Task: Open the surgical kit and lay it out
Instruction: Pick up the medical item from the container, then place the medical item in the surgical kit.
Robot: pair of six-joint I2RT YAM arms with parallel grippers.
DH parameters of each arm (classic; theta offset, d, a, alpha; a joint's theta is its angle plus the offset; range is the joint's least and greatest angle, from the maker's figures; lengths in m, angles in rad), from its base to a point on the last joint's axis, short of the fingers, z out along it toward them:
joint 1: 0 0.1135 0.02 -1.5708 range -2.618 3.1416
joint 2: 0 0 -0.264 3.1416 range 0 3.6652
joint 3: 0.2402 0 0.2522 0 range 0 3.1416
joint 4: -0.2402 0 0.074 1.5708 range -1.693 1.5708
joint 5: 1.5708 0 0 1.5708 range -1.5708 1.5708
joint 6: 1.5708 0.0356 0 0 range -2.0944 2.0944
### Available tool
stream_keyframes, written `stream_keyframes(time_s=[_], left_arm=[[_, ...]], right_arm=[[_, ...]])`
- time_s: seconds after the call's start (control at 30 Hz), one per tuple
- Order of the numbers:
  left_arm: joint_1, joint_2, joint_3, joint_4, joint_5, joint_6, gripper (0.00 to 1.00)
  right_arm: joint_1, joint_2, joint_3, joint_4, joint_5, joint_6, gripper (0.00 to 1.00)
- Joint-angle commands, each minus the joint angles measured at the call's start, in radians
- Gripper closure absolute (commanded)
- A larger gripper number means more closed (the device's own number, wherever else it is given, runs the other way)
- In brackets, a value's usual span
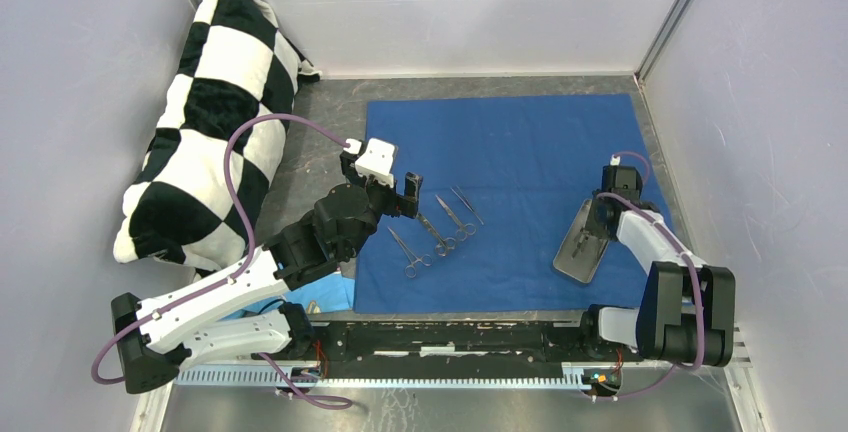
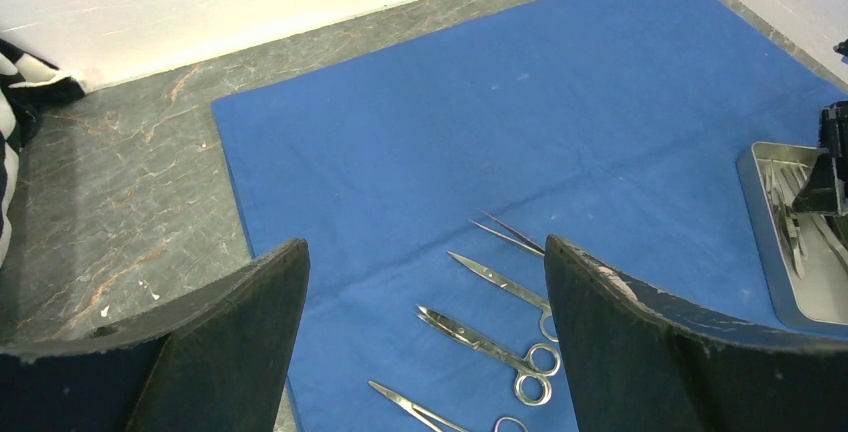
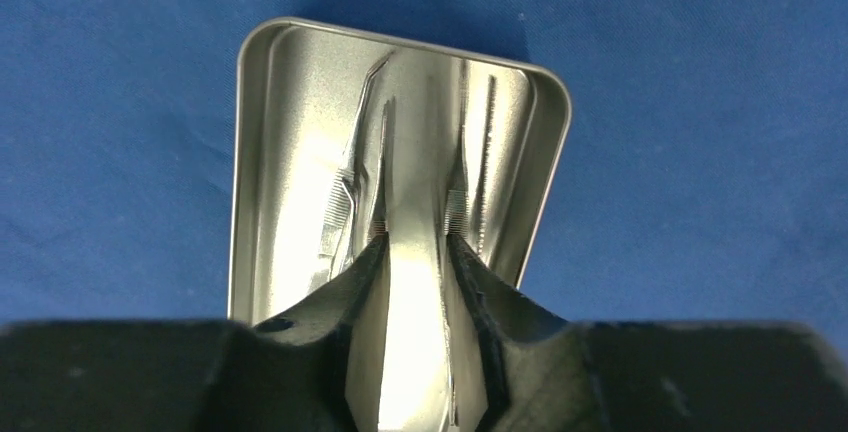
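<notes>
The dark blue cloth (image 1: 520, 142) lies spread flat. Three silver scissors (image 1: 436, 236) and thin tweezers (image 1: 466, 205) lie in a row on its left part; they also show in the left wrist view (image 2: 495, 342). My left gripper (image 1: 402, 192) hovers open and empty just left of them (image 2: 425, 244). The small steel tray (image 1: 580, 252) sits on the cloth's right part. My right gripper (image 1: 603, 214) reaches into the tray (image 3: 270, 102); its jaws (image 3: 415, 237) are closing on a bright steel tweezer-like instrument (image 3: 412, 282). Another thin instrument (image 3: 345, 187) lies in the tray.
The black-and-white checkered pillow (image 1: 205, 122) leans against the left wall. A light blue cloth scrap (image 1: 322, 296) lies under the left arm at the near edge. White walls close the back and both sides. Grey table (image 1: 320, 132) shows left of the cloth.
</notes>
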Motion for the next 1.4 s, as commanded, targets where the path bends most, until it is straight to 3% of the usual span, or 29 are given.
stream_keyframes(time_s=[0.0,0.07,0.53,0.67,1.0,1.37], left_arm=[[-0.001,-0.015,0.027,0.022,-0.003,0.014,0.07],[0.000,-0.017,0.026,0.023,-0.003,0.014,0.07],[-0.001,-0.012,0.026,0.023,0.004,0.008,0.07],[-0.001,-0.012,0.025,0.023,-0.001,0.011,0.07],[-0.001,-0.036,0.019,0.038,-0.008,0.020,0.07],[-0.001,0.038,0.037,0.030,-0.006,-0.009,0.05]], right_arm=[[-0.015,-0.039,-0.055,0.012,-0.069,-0.009,0.73],[-0.015,-0.051,-0.054,0.012,-0.097,-0.018,0.80],[-0.015,-0.075,-0.060,-0.025,-0.026,-0.038,0.90],[-0.015,-0.062,-0.050,-0.036,-0.039,-0.039,0.99],[-0.015,-0.207,0.032,-0.133,-0.098,-0.035,1.00],[-0.015,-0.344,-0.052,-0.113,-0.126,-0.067,1.00]])
